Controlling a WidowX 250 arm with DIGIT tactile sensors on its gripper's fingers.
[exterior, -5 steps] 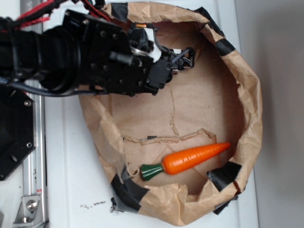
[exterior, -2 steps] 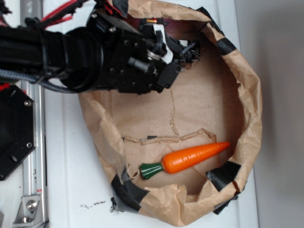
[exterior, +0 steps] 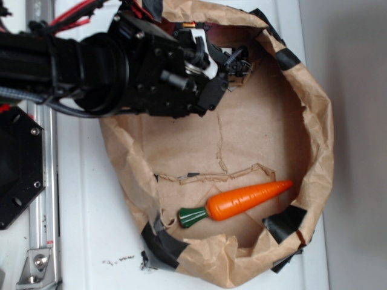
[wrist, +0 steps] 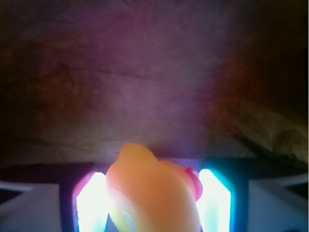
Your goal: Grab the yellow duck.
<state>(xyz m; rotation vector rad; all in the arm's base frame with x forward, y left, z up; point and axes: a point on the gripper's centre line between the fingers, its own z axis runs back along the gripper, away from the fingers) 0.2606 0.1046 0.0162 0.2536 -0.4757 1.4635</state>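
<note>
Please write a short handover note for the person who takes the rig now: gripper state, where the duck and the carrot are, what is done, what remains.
Gripper: low in the upper part of the paper bag, the yellow duck between its jaws in the wrist view. Whether the jaws press on it, I cannot tell; the lit pads stand close on both sides.
Duck: hidden behind the arm in the exterior view.
Carrot: lies flat in the lower part of the bag, apart from the gripper, untouched.
Done: gripper brought around the duck.
Left: confirm the grip, then lift the duck.
</note>
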